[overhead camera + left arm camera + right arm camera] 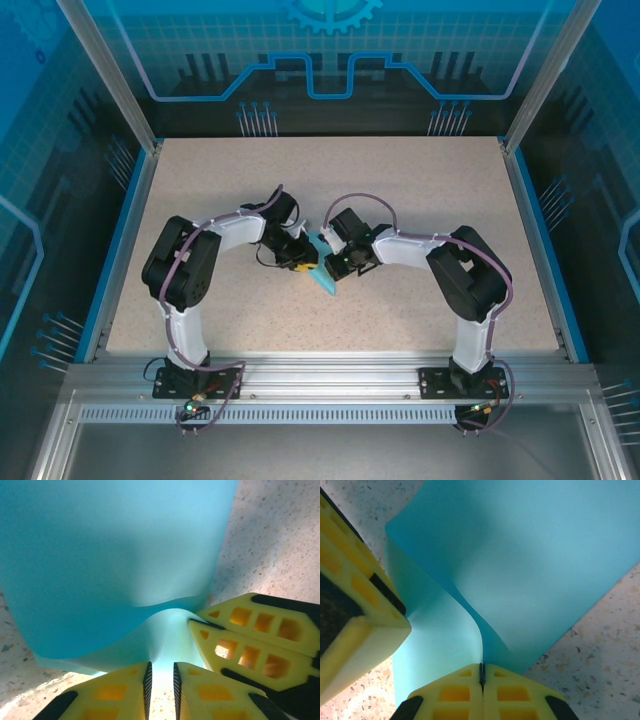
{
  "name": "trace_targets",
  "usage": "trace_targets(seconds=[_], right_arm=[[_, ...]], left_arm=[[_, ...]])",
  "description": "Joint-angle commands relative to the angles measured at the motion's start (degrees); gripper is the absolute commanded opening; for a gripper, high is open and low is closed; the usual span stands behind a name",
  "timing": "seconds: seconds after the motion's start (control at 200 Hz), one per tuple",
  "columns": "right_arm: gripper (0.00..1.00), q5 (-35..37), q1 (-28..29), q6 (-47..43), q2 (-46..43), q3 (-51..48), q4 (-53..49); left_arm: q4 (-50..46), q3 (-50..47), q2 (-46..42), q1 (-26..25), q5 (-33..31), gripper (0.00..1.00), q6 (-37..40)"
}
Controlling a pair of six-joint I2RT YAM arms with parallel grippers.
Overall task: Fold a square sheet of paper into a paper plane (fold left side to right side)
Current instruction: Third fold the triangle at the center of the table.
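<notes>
The creased, thin light-blue square sheet of paper (323,272) is near the middle of the speckled beige table (430,200), well clear of every edge. The right gripper (481,669) is clamped tight on one raised fold. The left gripper (161,669) has its jaws a narrow slit apart at the paper's edge and grips nothing.

I see a speckled beige bench (420,200) with a blue edge strip (113,262) down each side, an aluminium rail (330,375) along the near edge, and blue printed panels (420,50) with a gear motif (330,12) behind.
</notes>
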Motion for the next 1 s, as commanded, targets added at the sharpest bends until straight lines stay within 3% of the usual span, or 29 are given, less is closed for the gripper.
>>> trace_targets(seconds=[0.0, 0.495, 0.745, 0.995], right_arm=[[0.00, -1.3, 1.1, -0.8, 1.3, -0.7, -2.7], [0.00, -0.4, 1.5, -0.9, 2.9, -0.2, -3.8], [0.00, -0.4, 1.5, -0.9, 3.0, -0.2, -3.8], [0.00, -0.4, 1.5, -0.9, 3.0, -0.3, -3.9]], left_arm=[[-1.1, -1.0, -2.0, -0.3, 0.2, 0.23, 0.4], [0.7, -0.7, -0.9, -0.9, 1.3, 0.24, -0.4], [1.1, -0.8, -1.1, -0.9, 1.9, 0.15, -0.5], [0.6, -0.3, 1.3, -0.9, 0.3, 0.15, -0.2]])
